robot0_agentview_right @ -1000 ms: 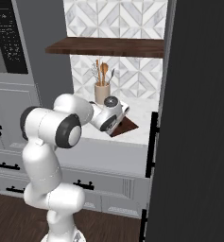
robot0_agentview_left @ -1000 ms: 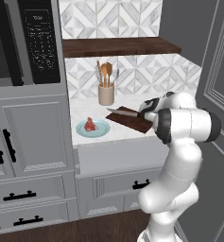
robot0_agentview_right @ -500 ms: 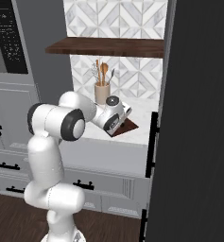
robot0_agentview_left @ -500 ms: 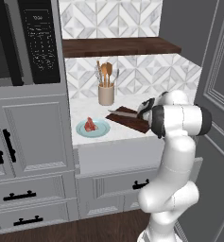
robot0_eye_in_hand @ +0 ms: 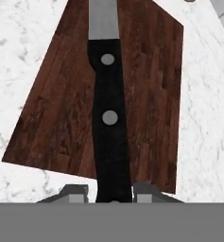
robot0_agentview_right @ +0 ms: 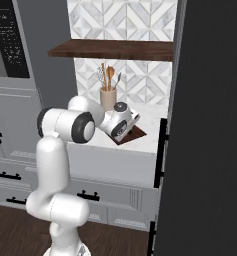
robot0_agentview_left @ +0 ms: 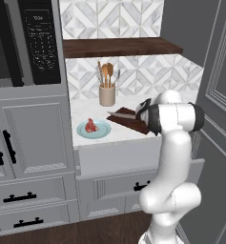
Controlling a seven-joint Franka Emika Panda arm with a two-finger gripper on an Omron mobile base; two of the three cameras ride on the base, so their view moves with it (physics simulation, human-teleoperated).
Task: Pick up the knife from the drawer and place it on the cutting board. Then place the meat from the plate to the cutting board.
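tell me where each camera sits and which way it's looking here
Left base view: behind the arm to its left, looking forward and down at the counter with the plate, the meat and the cutting board; the white arm rises at lower right.
Right base view: behind the arm to its right, facing the same counter; the arm rises at lower left.
Hand view: on the hand, looking along the gripper, shut on the knife over the board.
Shared: both base views show the utensil jar and the board.

Even, flat rendered light, no glare, faint soft shadows, coarse pixelation, no edge distortion
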